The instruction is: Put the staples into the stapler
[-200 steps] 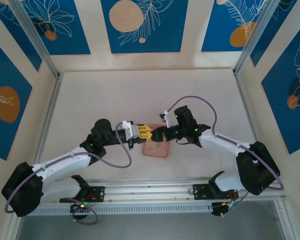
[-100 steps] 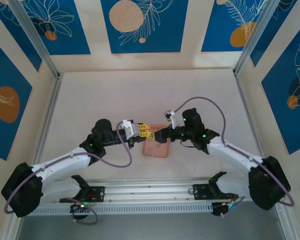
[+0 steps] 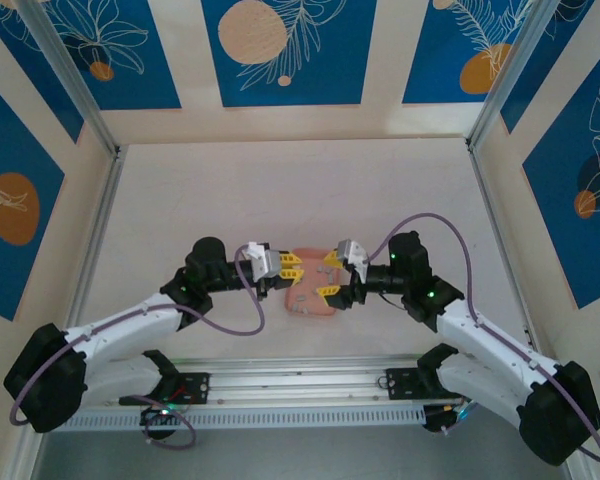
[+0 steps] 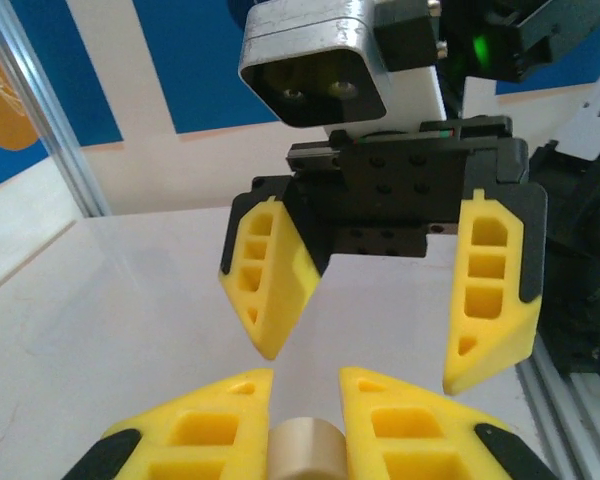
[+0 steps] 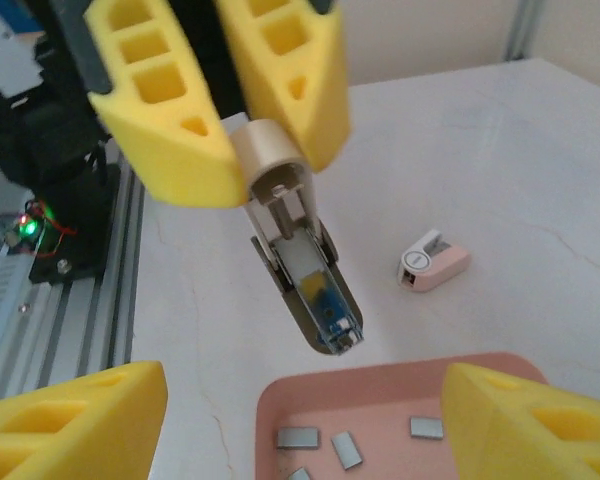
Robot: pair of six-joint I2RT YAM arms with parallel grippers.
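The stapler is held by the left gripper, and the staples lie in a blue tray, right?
Not quite: the left gripper does hold the stapler, but the staples lie in a salmon-pink tray, not a blue one. The right wrist view shows it.

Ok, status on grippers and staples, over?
Left gripper shut on stapler, hinged open, by tray. Right gripper open, holding nothing, over tray. Staples loose in tray. Small pink item beside, clear of path.

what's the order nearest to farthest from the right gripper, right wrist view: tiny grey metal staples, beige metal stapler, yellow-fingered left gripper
1. beige metal stapler, hanging just ahead
2. left gripper, holding it
3. grey metal staples, farthest, in the pink tray below
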